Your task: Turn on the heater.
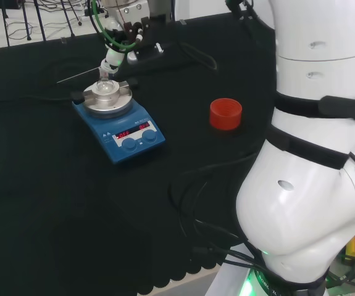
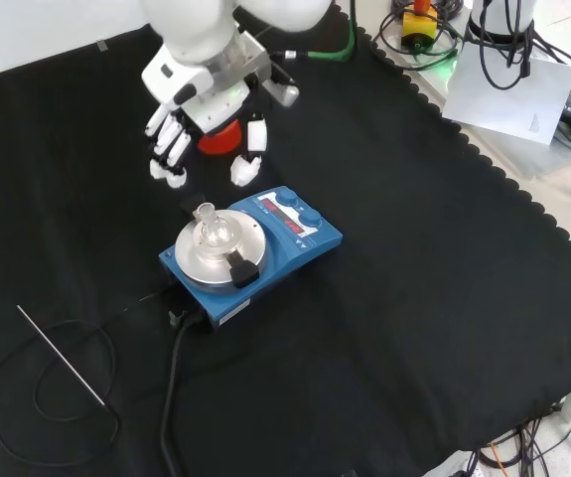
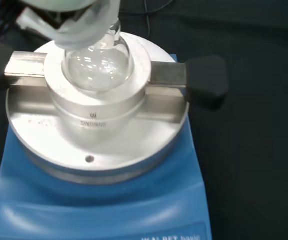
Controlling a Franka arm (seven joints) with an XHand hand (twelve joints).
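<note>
One blue heater (image 2: 265,253) sits near the middle of the black cloth (image 2: 444,298), its long axis running diagonally in the front view, the panel of knobs and red display (image 2: 290,214) at its upper-right end. On its round metal plate (image 2: 198,266) stands a clear glass flask (image 2: 214,231), hard to make out, seated in a metal block with black handles. The hand (image 2: 191,129) hovers just beyond the heater in the front view, fingers relaxed and spread, holding nothing. Behind it a red cup (image 1: 226,113) is partly hidden. A thin metal rod (image 2: 62,355) lies well apart at the front view's lower left.
</note>
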